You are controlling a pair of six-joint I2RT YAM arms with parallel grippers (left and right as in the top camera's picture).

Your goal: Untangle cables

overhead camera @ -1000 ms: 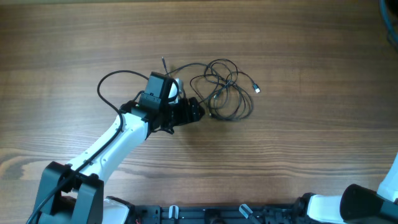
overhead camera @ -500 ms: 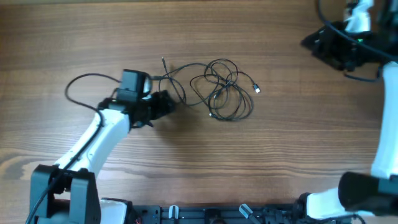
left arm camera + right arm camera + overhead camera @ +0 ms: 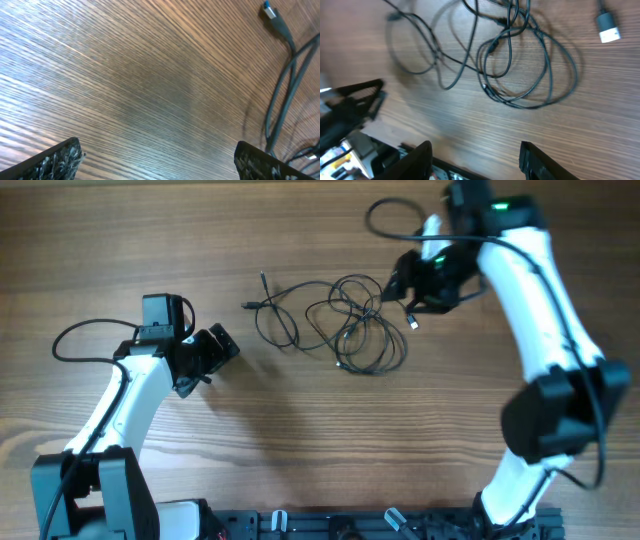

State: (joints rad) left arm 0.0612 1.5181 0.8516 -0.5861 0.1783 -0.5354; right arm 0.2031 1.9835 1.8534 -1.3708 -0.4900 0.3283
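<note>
On the tabletop [image 3: 300,470], the cables [image 3: 345,325] are lying bunched in the upper middle, their spread running left to right. The left jaws and right jaws are both standing released, gripping nothing. If you tug one of the overlapping loops, you are risking a tighter knot. The silver-tipped plug [image 3: 413,322] is pointing lower right.

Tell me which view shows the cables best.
Overhead: all the cables fit in frame. Right wrist shows them closer, cropped and partly blurred; left wrist catches only one plug and a few strands.
</note>
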